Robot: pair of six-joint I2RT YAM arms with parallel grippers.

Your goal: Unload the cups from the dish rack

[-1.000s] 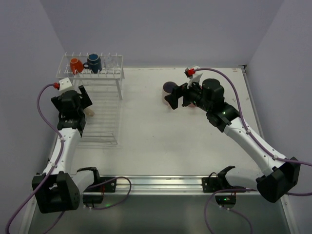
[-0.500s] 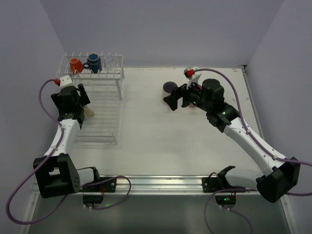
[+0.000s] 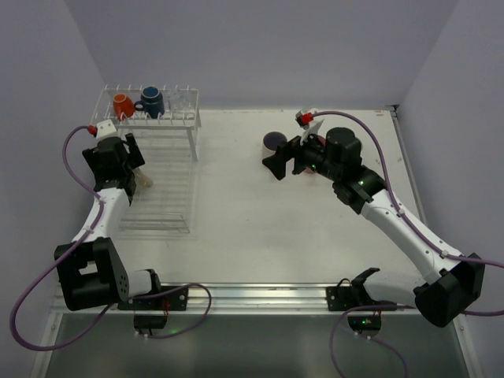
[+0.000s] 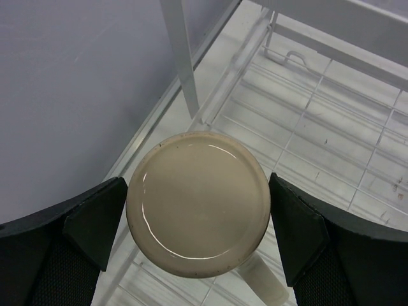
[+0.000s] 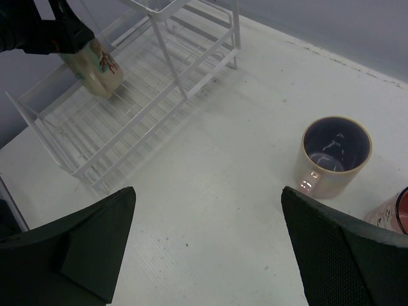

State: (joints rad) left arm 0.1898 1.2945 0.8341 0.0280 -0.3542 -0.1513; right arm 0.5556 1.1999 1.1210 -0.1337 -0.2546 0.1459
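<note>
My left gripper (image 4: pixel 198 239) is open around the cream cup (image 4: pixel 197 204), which is bottom-up on the dish rack's lower tray (image 3: pixel 161 201); the cup also shows in the right wrist view (image 5: pixel 95 67). The small orange cup (image 3: pixel 122 105) and the dark blue cup (image 3: pixel 151 101) sit on the rack's upper shelf (image 3: pixel 179 104). My right gripper (image 5: pixel 207 245) is open and empty above the table. The pale cup with purple inside (image 5: pixel 334 156) stands upright on the table, the pink cup (image 5: pixel 394 215) beside it at the frame edge. The light green cup is out of view.
The dish rack (image 5: pixel 127 102) stands at the table's left against the wall. The rack's white leg (image 4: pixel 183 60) rises just behind the cream cup. Purple cables loop from both arms.
My left gripper has moved down slightly and drawn back toward the left wall. My right gripper has barely moved.
</note>
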